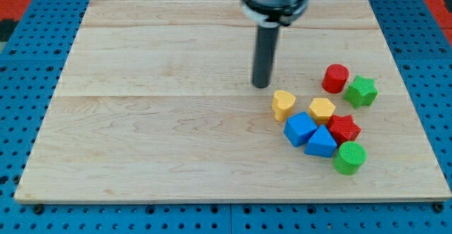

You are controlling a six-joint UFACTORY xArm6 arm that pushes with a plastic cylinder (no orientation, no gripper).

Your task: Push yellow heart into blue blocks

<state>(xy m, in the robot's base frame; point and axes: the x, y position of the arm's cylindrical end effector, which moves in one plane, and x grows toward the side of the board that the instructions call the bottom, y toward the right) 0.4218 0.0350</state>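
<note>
The yellow heart point(283, 104) lies at the view's right of centre on the wooden board point(141, 121). It touches the upper left corner of the blue cube point(301, 129). A blue triangular block point(321, 142) sits against the cube's lower right. My tip point(261, 85) rests on the board just up and to the left of the yellow heart, a small gap away from it.
A yellow hexagon point(322, 109) sits right of the heart, touching the blue cube. A red star point(345, 128) and a green cylinder point(349, 157) lie beside the blue blocks. A red cylinder point(336, 78) and a green star point(361, 90) lie further up right.
</note>
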